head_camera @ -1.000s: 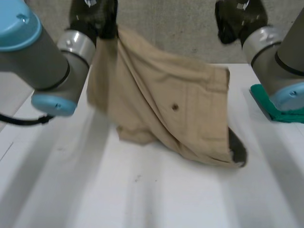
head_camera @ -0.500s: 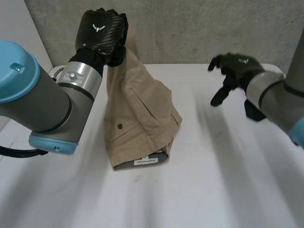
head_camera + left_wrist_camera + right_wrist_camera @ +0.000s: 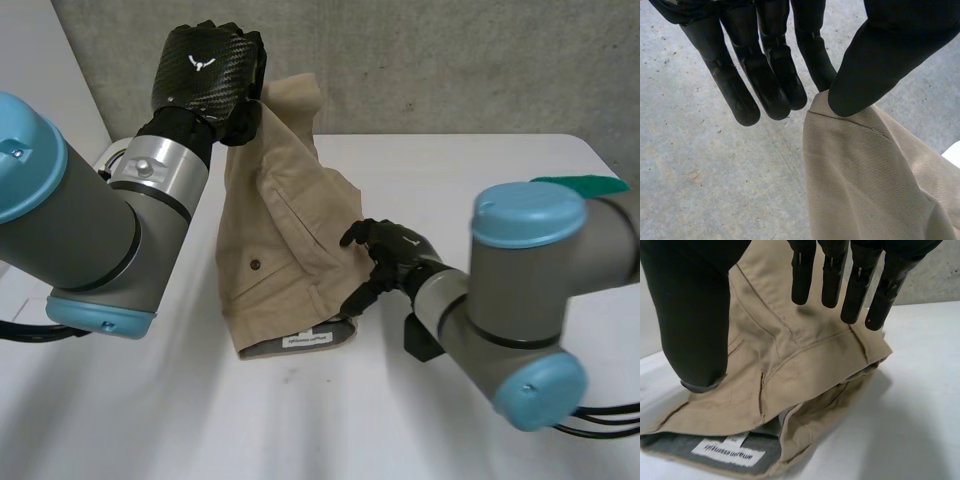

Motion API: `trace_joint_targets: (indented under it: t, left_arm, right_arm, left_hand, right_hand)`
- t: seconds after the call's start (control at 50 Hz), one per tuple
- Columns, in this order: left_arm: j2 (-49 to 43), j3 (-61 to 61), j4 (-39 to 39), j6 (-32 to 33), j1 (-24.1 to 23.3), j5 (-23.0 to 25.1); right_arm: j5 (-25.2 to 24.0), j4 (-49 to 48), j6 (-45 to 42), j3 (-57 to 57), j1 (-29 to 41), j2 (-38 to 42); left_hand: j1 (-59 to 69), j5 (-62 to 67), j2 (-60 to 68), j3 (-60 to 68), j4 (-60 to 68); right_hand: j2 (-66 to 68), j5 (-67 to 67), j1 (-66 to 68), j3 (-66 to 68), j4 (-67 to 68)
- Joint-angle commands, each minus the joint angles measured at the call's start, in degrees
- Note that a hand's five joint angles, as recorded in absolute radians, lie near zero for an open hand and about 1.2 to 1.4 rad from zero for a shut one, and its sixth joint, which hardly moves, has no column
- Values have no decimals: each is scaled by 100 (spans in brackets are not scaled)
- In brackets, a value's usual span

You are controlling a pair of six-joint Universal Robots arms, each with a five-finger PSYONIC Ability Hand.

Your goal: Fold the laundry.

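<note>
Khaki shorts (image 3: 285, 250), top corner in pinch of left hand (image 3: 205, 78), right hand (image 3: 395, 250) slack-fingered just beside.

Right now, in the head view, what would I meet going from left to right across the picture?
left arm → left hand, pinching the top of the tan garment → tan garment → right hand, open at the garment's side → right arm

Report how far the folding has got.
Done: nothing folded flat yet. In hand: the left hand pinches the khaki shorts by a top corner, lifted, their waistband resting on the table; the right hand is open, reaching at their lower side. Left: lay them down, fold, smooth.
</note>
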Motion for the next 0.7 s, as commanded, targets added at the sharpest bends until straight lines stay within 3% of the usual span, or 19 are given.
trace_joint_targets:
  t: [0.02,0.4,0.56,0.7]
  left_arm:
    - [31,-28,-1,-7,18,-8]
    - [31,-37,-1,-16,53,1]
    - [57,-37,-1,-34,62,1]
    - [101,-37,-9,-174,70,1]
  right_arm:
    - [389,-7,147,-895,243,763]
    - [908,-33,173,-2592,454,2047]
    - [1039,-33,164,-3216,489,2618]
    - [1180,19,103,-3963,604,3171]
  left_hand:
    - [1468,1353,1124,1153,1110]
    - [1468,1353,1124,1153,1110]
    - [1468,1353,1124,1153,1110]
    - [1468,1353,1124,1153,1110]
  right_hand:
    - [-71,70,234,-48,50]
    - [316,456,620,338,436]
    - [1240,1380,1544,1263,1361]
    - [3475,3615,3779,3497,3595]
